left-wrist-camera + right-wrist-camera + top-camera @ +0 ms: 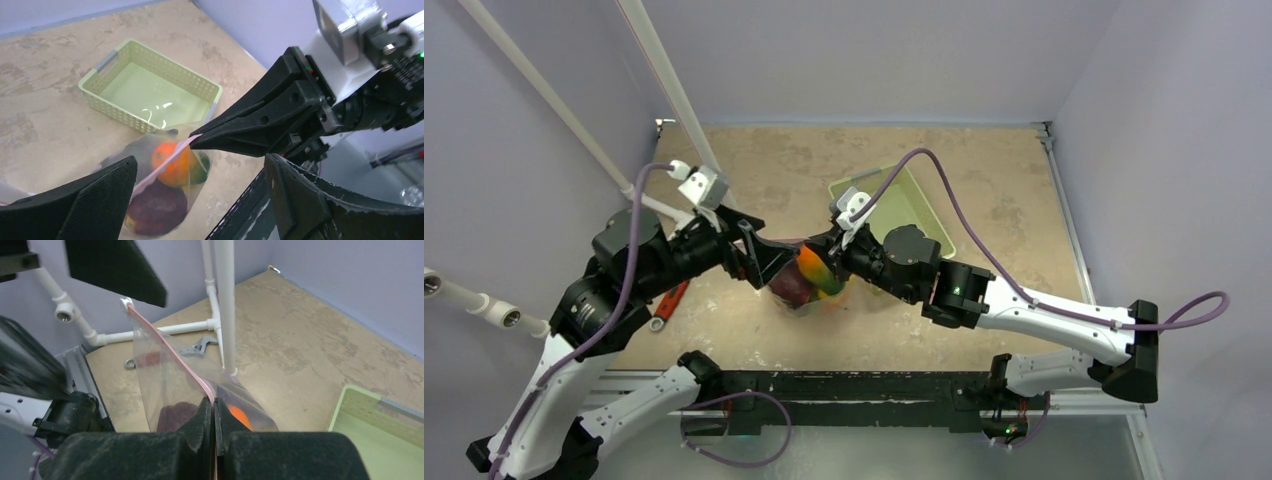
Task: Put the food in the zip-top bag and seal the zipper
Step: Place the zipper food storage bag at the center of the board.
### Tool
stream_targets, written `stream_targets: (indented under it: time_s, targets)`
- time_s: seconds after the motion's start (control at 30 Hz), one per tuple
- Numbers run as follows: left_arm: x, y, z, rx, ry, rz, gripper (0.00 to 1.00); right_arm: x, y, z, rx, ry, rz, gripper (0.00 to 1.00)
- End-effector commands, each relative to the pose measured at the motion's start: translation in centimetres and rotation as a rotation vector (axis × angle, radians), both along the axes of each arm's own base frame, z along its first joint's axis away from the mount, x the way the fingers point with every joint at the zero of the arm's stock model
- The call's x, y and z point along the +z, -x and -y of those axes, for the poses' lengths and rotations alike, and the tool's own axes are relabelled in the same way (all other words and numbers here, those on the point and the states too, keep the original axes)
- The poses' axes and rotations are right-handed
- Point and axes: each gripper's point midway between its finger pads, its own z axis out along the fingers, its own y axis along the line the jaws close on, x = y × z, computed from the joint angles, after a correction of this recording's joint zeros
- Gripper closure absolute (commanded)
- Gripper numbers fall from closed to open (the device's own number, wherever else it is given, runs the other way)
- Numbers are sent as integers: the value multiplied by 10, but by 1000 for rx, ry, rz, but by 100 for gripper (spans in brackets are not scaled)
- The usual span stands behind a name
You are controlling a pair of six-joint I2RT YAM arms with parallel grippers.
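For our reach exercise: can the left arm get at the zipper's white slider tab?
Probably yes: the open left fingers hang right beside the slider tab with nothing between, while the right fingers pinch the zipper taut.

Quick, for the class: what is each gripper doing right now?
Left gripper: open, holding nothing.
Right gripper: shut on the thin pink press-seal zipper strip of the clear soft plastic zip-top bag.

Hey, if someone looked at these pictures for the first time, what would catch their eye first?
The clear zip-top bag in the centre, with an orange and a dark purple piece inside. The right hand is shut on its pink zipper; the left hand stands open near the other end. Behind sits a pale green basket.
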Motion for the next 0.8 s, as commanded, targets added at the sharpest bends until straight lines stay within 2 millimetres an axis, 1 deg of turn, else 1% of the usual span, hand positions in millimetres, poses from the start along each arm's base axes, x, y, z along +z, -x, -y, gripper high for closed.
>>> stream_targets:
  time_s: [0.0,0.1,0.2,0.27,0.4,0.47,0.63,0.7,0.77]
  targets:
    - [-12,-2,18,-158,-135,121,4,54,20,-4,125,-102,85,100]
    - [-31,-7,20,-187,-215,114,9,52,27,-2,165,-82,94,100]
    - [-47,-4,24,-249,-261,120,13,52,30,3,170,-75,93,100]
    - [-51,0,25,-272,-272,129,15,51,31,5,174,-68,89,100]
    - [-53,15,25,-327,-276,149,18,52,35,8,193,-68,96,100]
    - [-59,21,27,-356,-285,138,21,52,39,9,207,-71,97,100]
    - [-74,22,32,-370,-318,111,30,59,47,13,243,-91,108,100]
    - [-78,22,33,-369,-330,103,31,62,49,14,254,-98,111,100]
    - [-83,17,34,-353,-349,96,32,58,51,16,257,-81,103,100]
